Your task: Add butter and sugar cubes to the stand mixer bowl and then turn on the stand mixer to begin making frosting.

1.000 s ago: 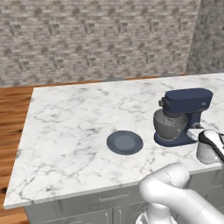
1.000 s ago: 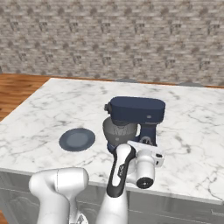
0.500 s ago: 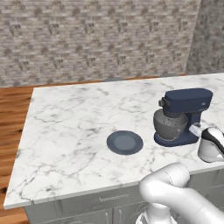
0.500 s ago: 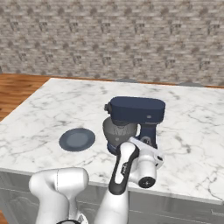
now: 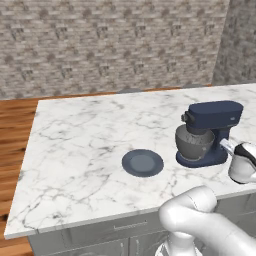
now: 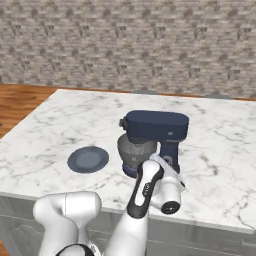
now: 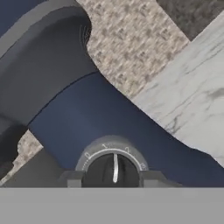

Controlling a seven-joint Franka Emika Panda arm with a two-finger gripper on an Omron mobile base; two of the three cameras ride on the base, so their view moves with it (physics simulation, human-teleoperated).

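Last step looks under way: navy-blue stand mixer (image 5: 212, 131) dial (image 7: 113, 165) turned off 0, pointer at 12 o'clock; jaws flank it, contact unclear. Dark blue-grey round plate (image 5: 143, 163) bare.

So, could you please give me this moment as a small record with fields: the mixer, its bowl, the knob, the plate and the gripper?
stand mixer: navy blue, upright on the marble counter, head down over the bowl
stand mixer bowl: grey metal, seated under the head; contents cannot be seen
knob: dial with tick marks, close in front of the hand camera
plate: dark blue-grey, bare, left of the mixer
gripper: fingertips either side of the knob; contact cannot be told
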